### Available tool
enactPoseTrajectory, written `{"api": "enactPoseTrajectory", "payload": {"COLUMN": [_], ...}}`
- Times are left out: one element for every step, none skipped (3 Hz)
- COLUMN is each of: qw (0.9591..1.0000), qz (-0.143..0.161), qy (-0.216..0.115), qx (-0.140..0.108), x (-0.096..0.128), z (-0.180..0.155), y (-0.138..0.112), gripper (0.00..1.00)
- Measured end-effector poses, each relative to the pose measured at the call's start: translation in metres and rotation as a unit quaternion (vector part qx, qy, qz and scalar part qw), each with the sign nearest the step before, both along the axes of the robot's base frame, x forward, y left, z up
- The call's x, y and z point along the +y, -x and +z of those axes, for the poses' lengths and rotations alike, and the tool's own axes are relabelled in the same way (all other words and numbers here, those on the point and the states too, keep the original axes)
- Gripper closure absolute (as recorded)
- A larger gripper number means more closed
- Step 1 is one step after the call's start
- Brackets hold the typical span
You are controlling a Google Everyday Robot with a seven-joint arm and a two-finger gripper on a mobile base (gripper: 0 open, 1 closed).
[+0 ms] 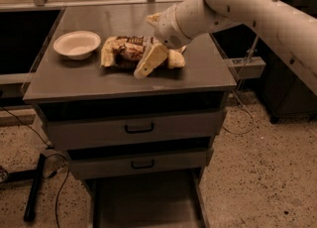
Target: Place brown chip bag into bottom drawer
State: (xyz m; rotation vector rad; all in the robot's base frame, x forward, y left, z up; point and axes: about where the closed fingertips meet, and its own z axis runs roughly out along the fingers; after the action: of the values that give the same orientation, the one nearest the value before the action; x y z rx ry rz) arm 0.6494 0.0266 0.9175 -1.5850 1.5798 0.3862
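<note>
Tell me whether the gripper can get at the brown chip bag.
Probably yes: the gripper hangs right over the brown chip bag on the cabinet top, fingers open, nothing in the way.
</note>
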Motion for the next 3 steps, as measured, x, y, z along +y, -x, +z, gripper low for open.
{"api": "enactPoseTrajectory", "payload": {"qw": [0.9990,0.9957,0.9926], "qz": [-0.024,-0.043,-0.055], "qy": [0.036,0.076,0.103], "qx": [-0.015,-0.032,-0.035], "x": [-0.006,-0.018,-0.031], "z": [-0.010,-0.022,-0.038], "y": [-0.026,-0.045,-0.055], "gripper": [0.00,0.00,0.00]}}
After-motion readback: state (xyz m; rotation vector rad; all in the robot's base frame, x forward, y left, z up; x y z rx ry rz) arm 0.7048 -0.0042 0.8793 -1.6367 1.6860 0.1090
